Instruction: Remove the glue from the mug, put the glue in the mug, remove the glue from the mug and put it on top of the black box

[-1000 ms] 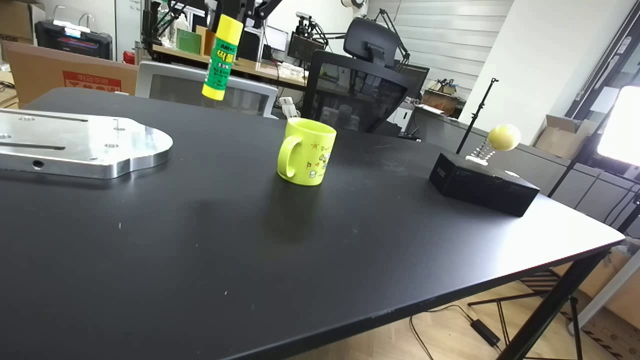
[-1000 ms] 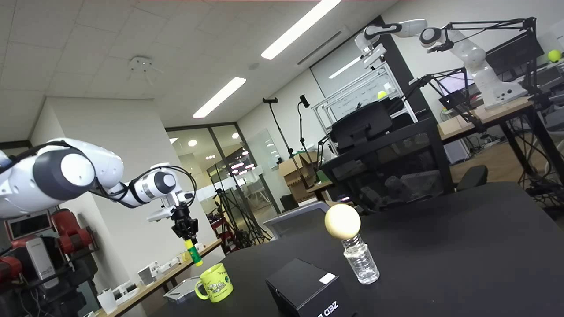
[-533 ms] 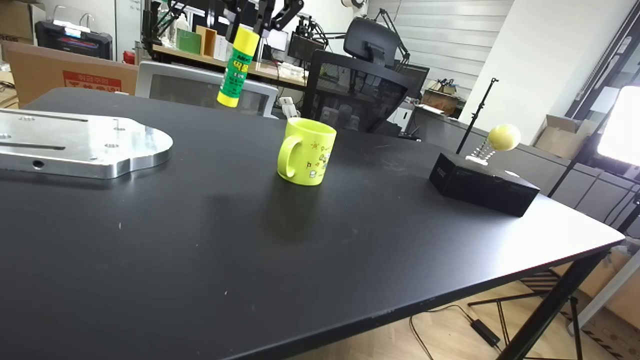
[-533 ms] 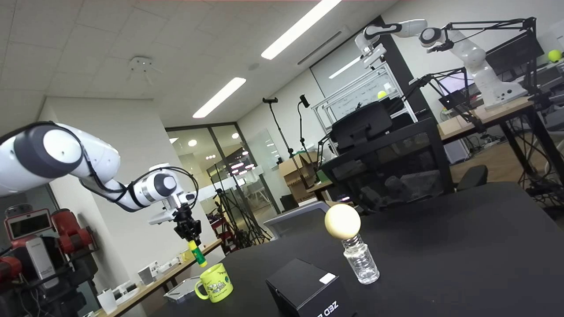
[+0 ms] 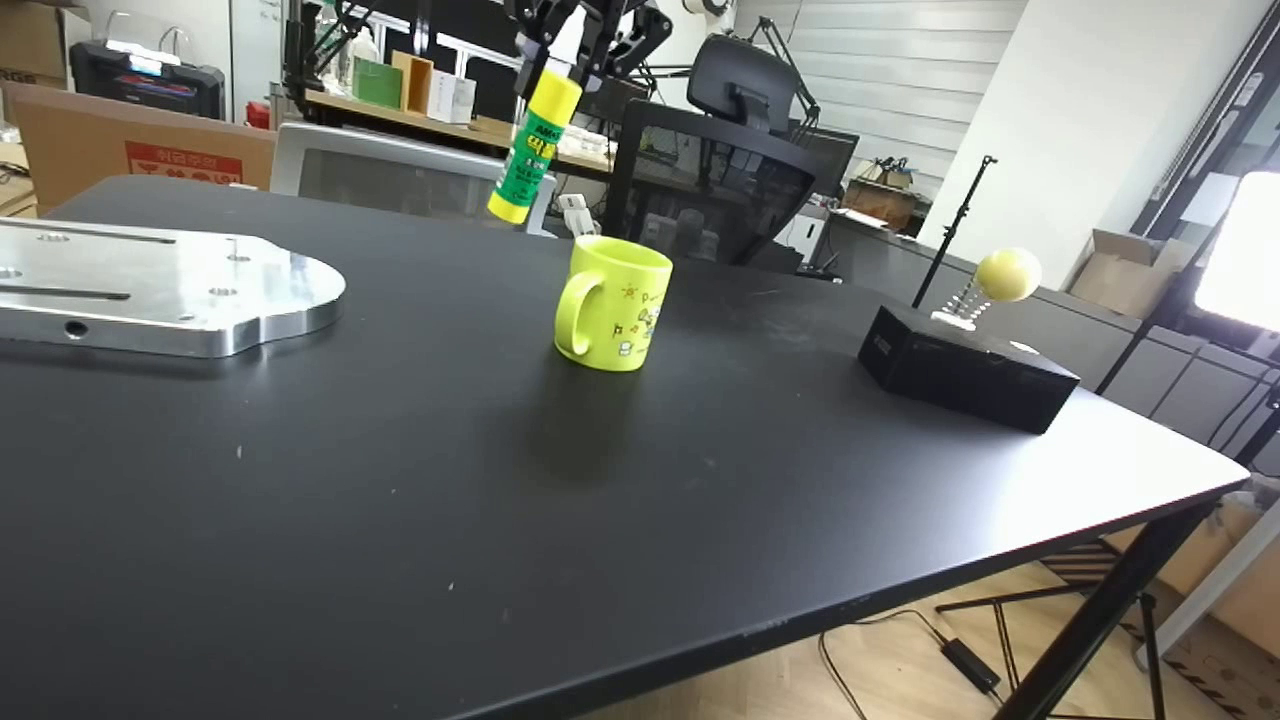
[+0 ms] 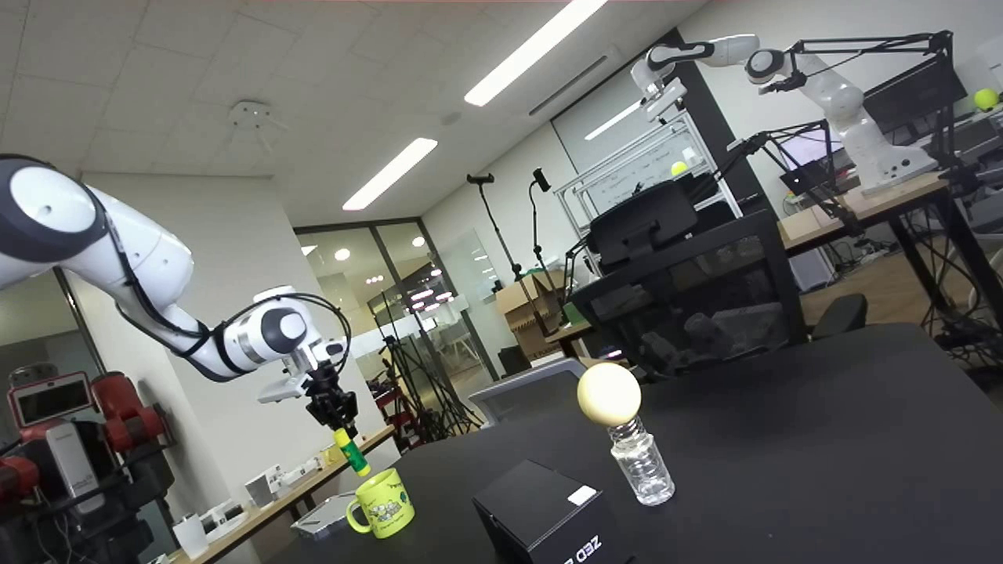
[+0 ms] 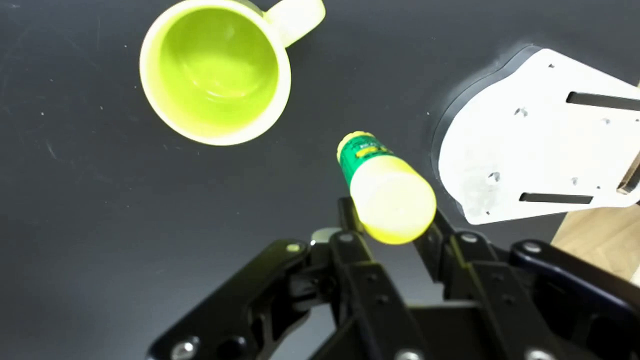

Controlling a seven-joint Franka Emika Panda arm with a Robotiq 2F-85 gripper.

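Observation:
The glue [image 5: 533,148], a yellow stick with a green band, is held tilted in my gripper [image 5: 556,88]. In an exterior view, the glue [image 6: 352,453] is above and beside the mug [image 6: 384,505], lower end toward it. In the wrist view, my gripper [image 7: 391,220] has its fingers on both sides of the glue [image 7: 393,197]. The yellow-green mug [image 7: 215,75] shows an empty inside there and stands upright, apart from the glue. It also stands mid-table in an exterior view [image 5: 620,305]. The black box [image 5: 960,370] lies near the table's edge, also in an exterior view [image 6: 537,509], outside the wrist view.
A silver metal plate [image 5: 150,285] lies on the table [image 5: 450,500] on the mug's handle side; it also shows in the wrist view [image 7: 540,145]. A clear bottle [image 6: 642,470] with a pale yellow ball [image 6: 610,394] stands beside the black box. Chairs [image 5: 720,190] stand behind the table.
My gripper, holding the glue, has moved right and slightly down toward the mug in an exterior view. The glue has tilted a little more. The mug and black box have not moved.

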